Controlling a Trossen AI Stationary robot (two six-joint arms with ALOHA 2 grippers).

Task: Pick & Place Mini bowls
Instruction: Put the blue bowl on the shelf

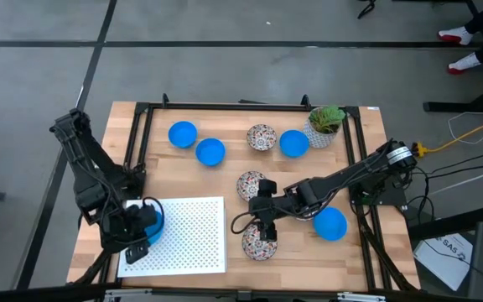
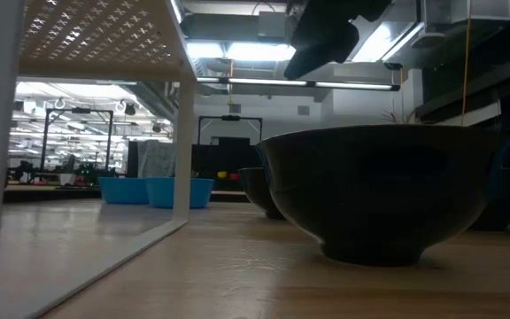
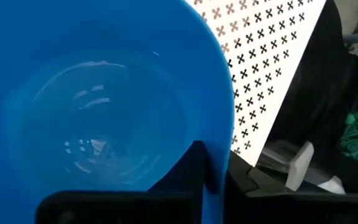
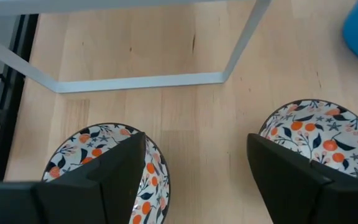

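High view: left gripper (image 1: 138,228) at the near-left corner, over the left edge of the white perforated shelf (image 1: 195,220), carrying a blue bowl (image 1: 151,220); right gripper (image 1: 264,210) reaching in mid-table between two floral bowls, far one (image 1: 249,184) and near one (image 1: 259,243). Loose on the wooden table (image 1: 225,180): blue bowls at far left (image 1: 182,133), beside it (image 1: 210,152), far right (image 1: 293,143), near right (image 1: 330,224); one more floral bowl at the far edge (image 1: 261,137), potted plant (image 1: 325,124) at far right. Low view: near floral bowl (image 2: 379,190) looming dark in front, arm link above it, shelf leg (image 2: 182,115) at left, blue bowls (image 2: 153,190) far behind. Left wrist view: fingers clamped over the rim of the blue bowl (image 3: 98,99), one finger (image 3: 194,165) outside the wall, shelf surface (image 3: 263,56) just beyond. Right wrist view: fingers spread wide, nothing held, left finger (image 4: 114,168) above one floral bowl (image 4: 104,162), right finger (image 4: 291,168) beside the other (image 4: 319,134), shelf frame (image 4: 142,79) beyond. Judgement for the step: centre on a single floral bowl, straddle one wall of the rim rather than the gap between bowls, descend straight, close only once a finger sits inside. For the left arm: keep the bowl level, lower onto the shelf well inside its edge before release.
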